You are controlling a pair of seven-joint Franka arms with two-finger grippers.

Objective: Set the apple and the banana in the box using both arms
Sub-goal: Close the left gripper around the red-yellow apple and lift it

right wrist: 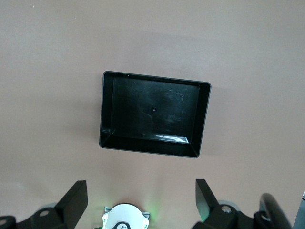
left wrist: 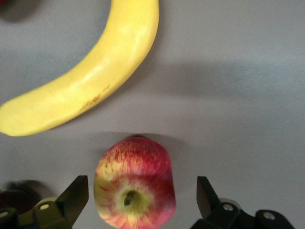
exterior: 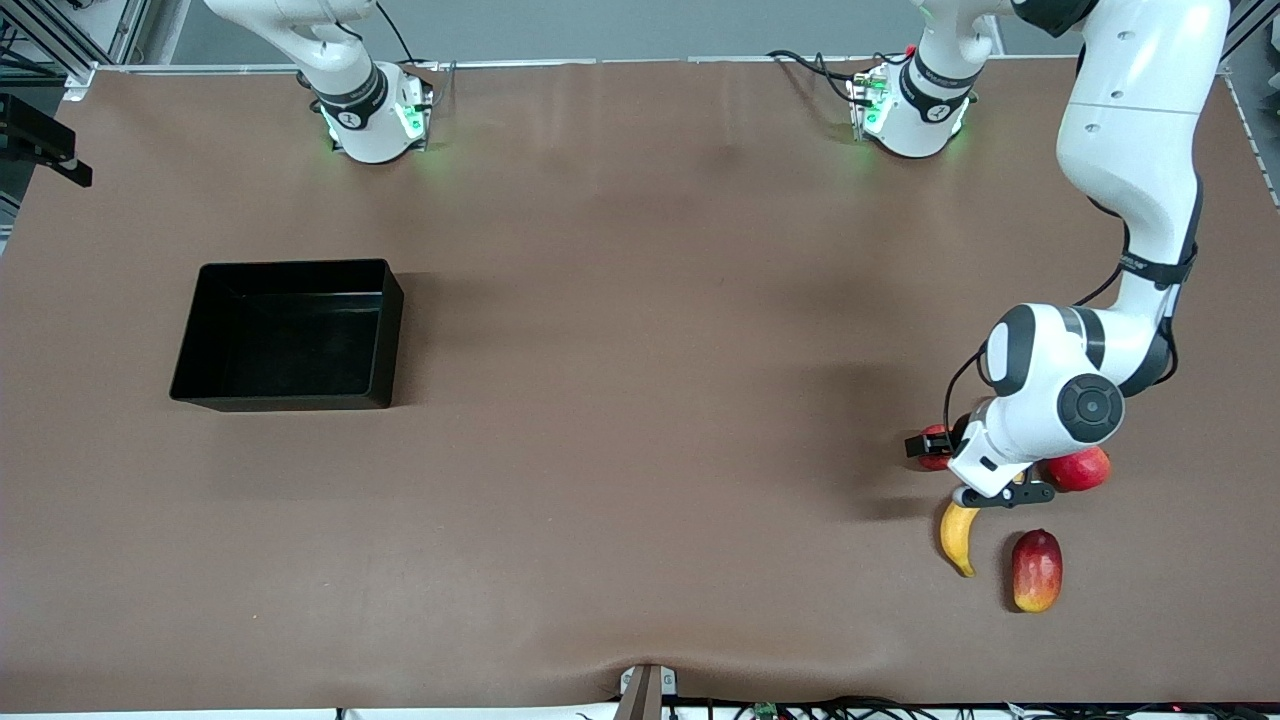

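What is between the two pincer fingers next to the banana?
The apple sits on the table between the open left pincer's fingers, neither finger touching it. The banana lies just past it. The left wrist view shows this.

You get even, bright overhead light. Soft shadows fall on the desk [exterior: 640, 420]. The banana [left wrist: 90, 81] looks slightly blurred up close.

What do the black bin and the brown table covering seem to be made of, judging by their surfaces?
The shallow rectangular black bin looks like moulded plastic with a glossy finish: its inner walls and floor show bright reflections, and its corners are rounded. The brown table covering looks like a matte, soft sheet, perhaps felt or rubber mat: it shows no glare and lies flat at the edge nearest the front camera. Neither material is certain from looks alone.
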